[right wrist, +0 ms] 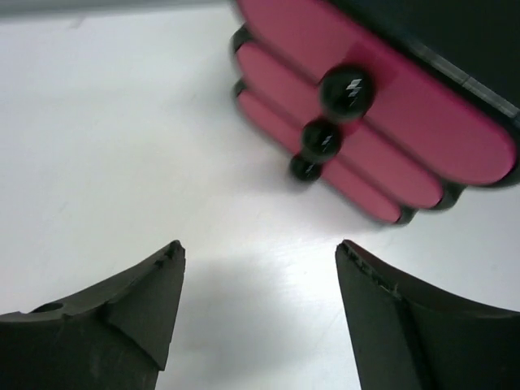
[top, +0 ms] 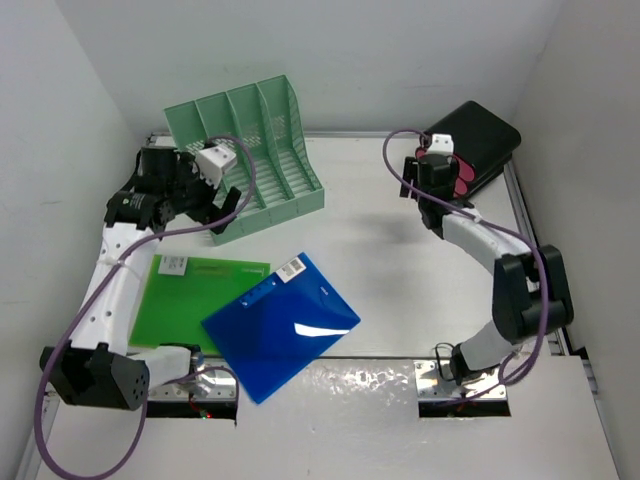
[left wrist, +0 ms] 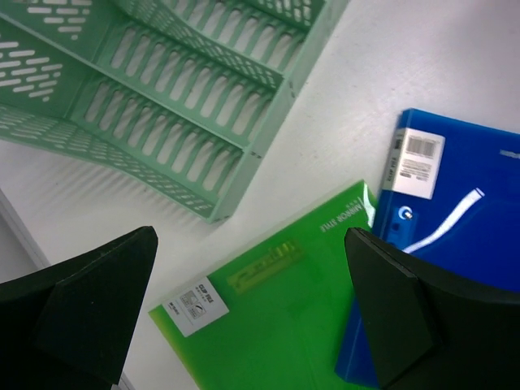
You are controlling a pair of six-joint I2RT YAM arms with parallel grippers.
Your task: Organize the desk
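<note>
The white desk (top: 400, 260) holds a green folder (top: 185, 295) at the near left, and a blue folder (top: 280, 325) overlaps its right edge. My left gripper (top: 215, 208) is open and empty. It hovers at the front-left corner of the mint-green file rack (top: 255, 150). In the left wrist view the left gripper (left wrist: 250, 236) hangs above the green folder (left wrist: 276, 317), with the blue folder (left wrist: 463, 203) to its right. My right gripper (top: 427, 188) is open and empty, just left of the black-and-pink drawer box (top: 480, 148). In the right wrist view the right gripper (right wrist: 260, 244) is over bare desk (right wrist: 122, 146).
The file rack (left wrist: 179, 106) lies tilted at the back left. The drawer box (right wrist: 382, 122) shows three pink drawers with black knobs. White walls close in at the back and sides. A metal rail (top: 530, 240) runs along the desk's right edge.
</note>
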